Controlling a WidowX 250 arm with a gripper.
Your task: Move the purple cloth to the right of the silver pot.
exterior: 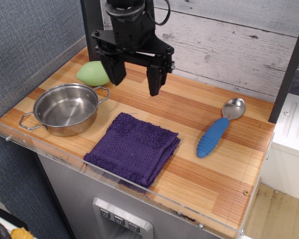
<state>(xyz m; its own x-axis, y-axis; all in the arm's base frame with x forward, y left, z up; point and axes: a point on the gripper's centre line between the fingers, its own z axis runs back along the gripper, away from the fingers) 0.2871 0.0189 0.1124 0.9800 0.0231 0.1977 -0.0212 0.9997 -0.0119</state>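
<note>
The purple cloth (133,149) lies folded flat on the wooden counter near its front edge. It sits just right of the silver pot (66,108), which stands empty at the front left with its two wire handles showing. My gripper (134,83) is open and empty. It hangs in the air above the counter, behind the cloth and up from it, with both fingers (155,79) pointing down and wide apart.
A green lemon-shaped object (93,73) lies behind the pot, partly behind my left finger. A steel spoon with a blue ribbed handle (217,132) lies at the right. A clear plastic rim (154,193) runs along the counter's front edge. A plank wall stands behind.
</note>
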